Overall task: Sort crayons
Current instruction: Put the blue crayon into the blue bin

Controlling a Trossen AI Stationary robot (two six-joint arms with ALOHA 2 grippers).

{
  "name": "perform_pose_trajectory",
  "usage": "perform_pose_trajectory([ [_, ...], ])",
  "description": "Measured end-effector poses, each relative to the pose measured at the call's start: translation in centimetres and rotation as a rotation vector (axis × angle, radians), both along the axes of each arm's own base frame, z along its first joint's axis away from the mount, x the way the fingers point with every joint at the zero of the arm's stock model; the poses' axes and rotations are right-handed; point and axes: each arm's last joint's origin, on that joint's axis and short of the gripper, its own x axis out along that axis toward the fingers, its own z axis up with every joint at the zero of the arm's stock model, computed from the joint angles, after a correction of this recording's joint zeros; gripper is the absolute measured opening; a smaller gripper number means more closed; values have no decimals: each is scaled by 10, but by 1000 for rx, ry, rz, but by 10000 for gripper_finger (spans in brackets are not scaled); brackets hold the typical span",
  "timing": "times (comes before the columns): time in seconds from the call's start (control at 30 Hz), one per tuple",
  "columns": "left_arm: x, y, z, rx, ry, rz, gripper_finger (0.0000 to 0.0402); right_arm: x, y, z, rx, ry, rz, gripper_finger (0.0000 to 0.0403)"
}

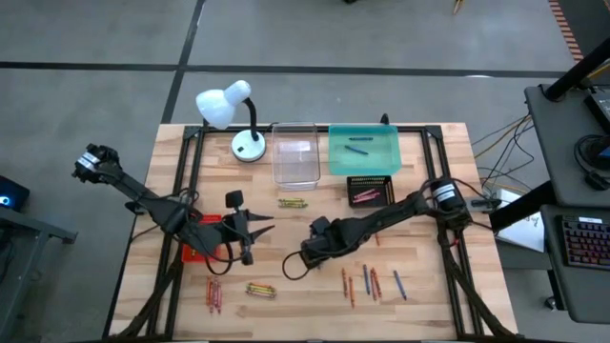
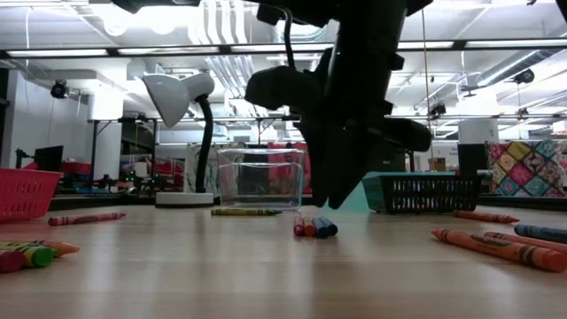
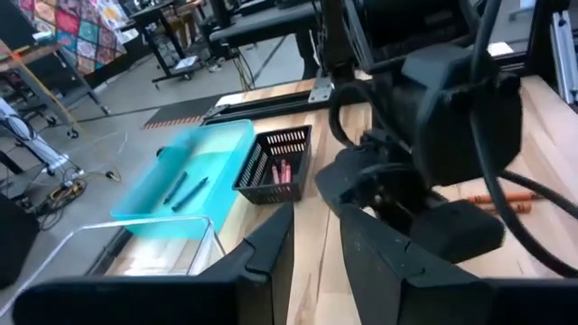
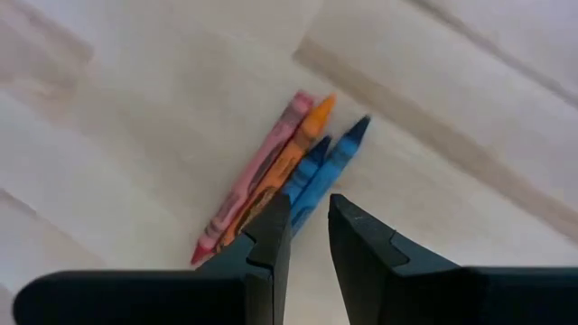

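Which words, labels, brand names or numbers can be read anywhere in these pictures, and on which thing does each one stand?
No text can be read in any view.
The paper wrappers of the crayons under the right gripper carry dark print, too blurred to read.
The crayons in the low view show label marks, also unreadable.
The white paper beside the table has dark marks, too small to read.
The keyboard keys are too small to read.

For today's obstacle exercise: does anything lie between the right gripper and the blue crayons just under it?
Nothing visible. The right gripper hangs directly over the two short blue wax crayons, fingers slightly parted, an orange and a pink-red crayon right beside them.
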Motion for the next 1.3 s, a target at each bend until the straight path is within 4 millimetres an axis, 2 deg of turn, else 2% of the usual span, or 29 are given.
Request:
perform_pose_trajectory([
  [0.13, 0, 1, 1, 16, -10, 34, 76, 1, -2, -7, -3, 24, -1, 68],
  [0.5, 0, 1, 0, 20, -6, 38, 76, -3, -10, -9, -22, 83, -2, 68],
  [0.73, 0, 1, 0, 23, -3, 38, 76, -2, -17, -9, -39, 89, 15, 68],
  [0.9, 0, 1, 0, 24, -2, 38, 76, -7, -26, -2, -37, 133, 6, 68],
  [1.13, 0, 2, 0, 47, 6, 32, 76, -1, -18, 5, 30, 46, 10, 68],
  [1.3, 0, 2, 0, 58, 10, 30, 76, 4, -18, -3, 30, 36, 10, 68],
])
